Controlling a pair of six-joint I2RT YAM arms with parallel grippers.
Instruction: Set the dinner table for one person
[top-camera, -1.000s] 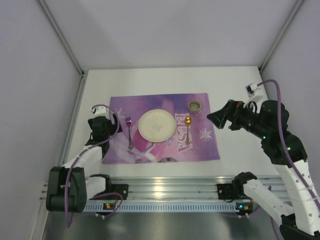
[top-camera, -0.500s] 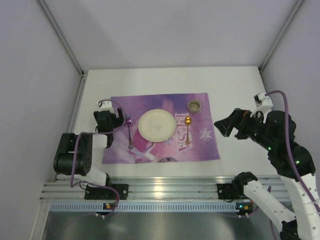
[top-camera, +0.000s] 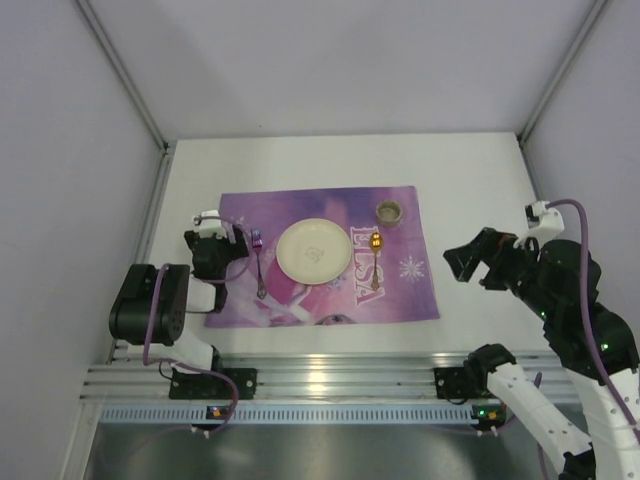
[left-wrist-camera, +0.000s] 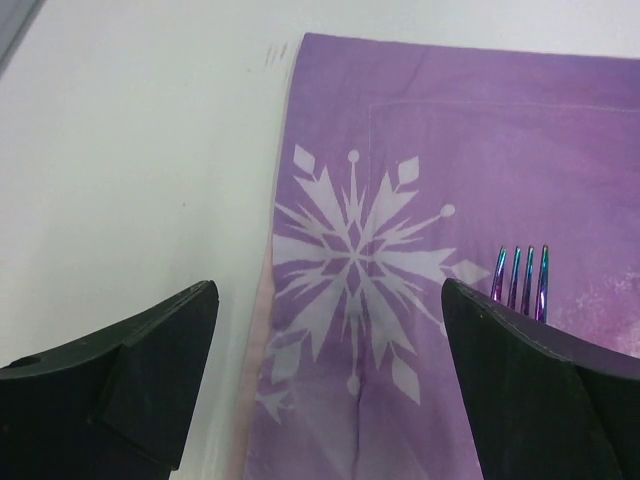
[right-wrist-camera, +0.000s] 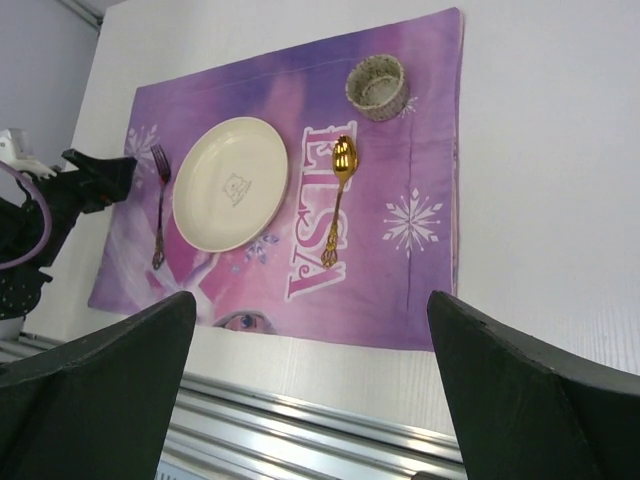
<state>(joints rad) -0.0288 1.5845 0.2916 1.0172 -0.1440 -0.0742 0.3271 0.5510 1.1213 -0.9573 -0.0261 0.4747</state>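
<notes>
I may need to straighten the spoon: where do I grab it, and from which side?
The spoon lies flat on the placemat, bowl away from the rail. So probably take its thin handle mid-length, straight down from above, the right hand closing across it.

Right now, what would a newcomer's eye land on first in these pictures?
The purple printed "ELSA" placemat stands out on the matte white rectangular tabletop, a round cream plate at its centre. An iridescent metal fork lies left of the plate, a gold metal spoon right, a small round woven bowl beyond the spoon. Both are open: the left gripper by the fork, the right gripper off the mat's right side.
</notes>
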